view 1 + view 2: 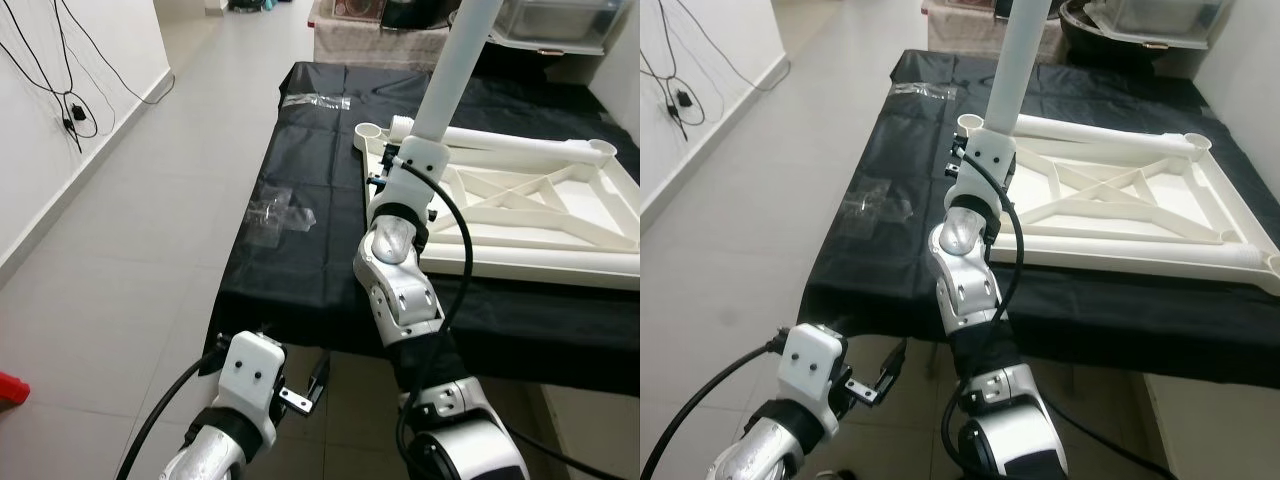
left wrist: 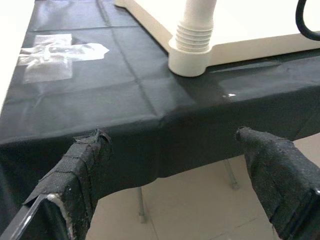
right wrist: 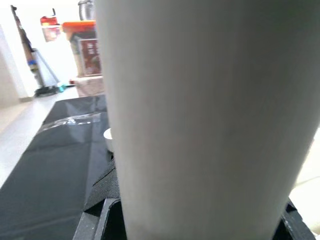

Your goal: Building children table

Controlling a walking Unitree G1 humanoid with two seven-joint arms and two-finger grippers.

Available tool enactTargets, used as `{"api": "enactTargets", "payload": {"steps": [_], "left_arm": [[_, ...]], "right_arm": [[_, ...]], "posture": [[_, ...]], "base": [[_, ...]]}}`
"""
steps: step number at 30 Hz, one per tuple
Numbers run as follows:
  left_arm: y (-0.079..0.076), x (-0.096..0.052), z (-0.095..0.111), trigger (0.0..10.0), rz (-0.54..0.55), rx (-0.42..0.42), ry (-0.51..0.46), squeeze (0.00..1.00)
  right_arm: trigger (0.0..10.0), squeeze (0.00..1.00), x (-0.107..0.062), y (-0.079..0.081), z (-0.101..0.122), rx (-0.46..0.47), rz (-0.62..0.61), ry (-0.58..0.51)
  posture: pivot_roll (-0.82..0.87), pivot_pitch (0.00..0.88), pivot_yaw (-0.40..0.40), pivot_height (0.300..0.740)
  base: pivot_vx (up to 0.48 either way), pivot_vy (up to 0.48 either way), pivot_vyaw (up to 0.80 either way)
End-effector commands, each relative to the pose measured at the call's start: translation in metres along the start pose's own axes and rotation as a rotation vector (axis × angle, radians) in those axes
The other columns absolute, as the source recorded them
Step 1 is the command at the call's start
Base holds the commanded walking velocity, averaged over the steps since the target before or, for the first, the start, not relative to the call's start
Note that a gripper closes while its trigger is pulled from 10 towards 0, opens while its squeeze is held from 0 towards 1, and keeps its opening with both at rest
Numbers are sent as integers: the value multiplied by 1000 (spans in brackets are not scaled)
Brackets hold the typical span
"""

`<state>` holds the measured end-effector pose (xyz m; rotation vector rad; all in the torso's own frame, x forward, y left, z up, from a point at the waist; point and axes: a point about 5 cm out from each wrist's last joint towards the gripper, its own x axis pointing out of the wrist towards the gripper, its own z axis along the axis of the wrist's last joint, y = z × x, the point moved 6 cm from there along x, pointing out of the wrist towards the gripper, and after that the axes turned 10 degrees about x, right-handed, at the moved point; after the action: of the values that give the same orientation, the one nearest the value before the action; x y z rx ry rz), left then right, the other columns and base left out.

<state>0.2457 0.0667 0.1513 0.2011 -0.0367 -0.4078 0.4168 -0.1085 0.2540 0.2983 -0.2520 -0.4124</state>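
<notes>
**Ana:** On the bench point(image 1: 300, 290), draped in black cloth, the white plastic table top point(image 1: 1120, 215) lies upside down with its ribbed underside up. The right hand point(image 1: 400, 165) is closed around the long white plastic tube leg point(image 1: 450, 75) and holds it nearly upright, leaning slightly, with its lower end at the near-left corner socket point(image 2: 189, 60).

**Ben:** Is it seated?

**Ana:** Partly, I'd judge. The left wrist view shows several threads of the ridged end still above the socket collar. So the step in hand looks like screwing the leg home.

**Ben:** How to do it well?

**Ana:** Bring the leg square to the table top first; a tilted start can cross the threads. Then turn in short strokes with light downward pressure, re-gripping rather than twisting the wrist far. The cloth looks slippery, so the top may slide or spin as the leg turns.

**Ben:** And the left hand point(image 1: 300, 392)?

**Ana:** It hangs low, off the near edge of the bench, its tape-wrapped fingers point(image 2: 80, 165) spread apart and holding nothing. It could press on the table top's rim to steady it.

**Ben:** Anything else nearby?

**Ana:** Two patches of clear tape, one near the left edge, one farther back, both well apart from the socket.
</notes>
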Motion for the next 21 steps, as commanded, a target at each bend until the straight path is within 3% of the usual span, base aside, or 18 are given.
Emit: {"api": "enactTargets", "payload": {"steps": [1, 8, 10, 21], "left_arm": [[-1, 0, -6, 10000, -6, 1, 26, 0], [-1, 1, -5, 10000, -10, 3, 25, 0], [-2, 1, -5, 10000, -9, 5, 25, 0], [-2, 1, -6, 10000, -8, 5, 25, 0]], "right_arm": [[0, 0, -23, -4, -61, -27, -88, 225], [0, 0, -23, 9, -58, -55, -68, 207], [0, 0, -25, 14, -65, -126, -38, 222], [0, 0, -26, 14, -68, -151, -31, 230]], "posture": [[68, 197, -64, 740], [73, 195, -68, 740], [71, 190, -73, 740], [71, 190, -73, 740]], "base": [[0, 0, 0], [0, 0, 0], [0, 0, 0], [0, 0, 0]]}}
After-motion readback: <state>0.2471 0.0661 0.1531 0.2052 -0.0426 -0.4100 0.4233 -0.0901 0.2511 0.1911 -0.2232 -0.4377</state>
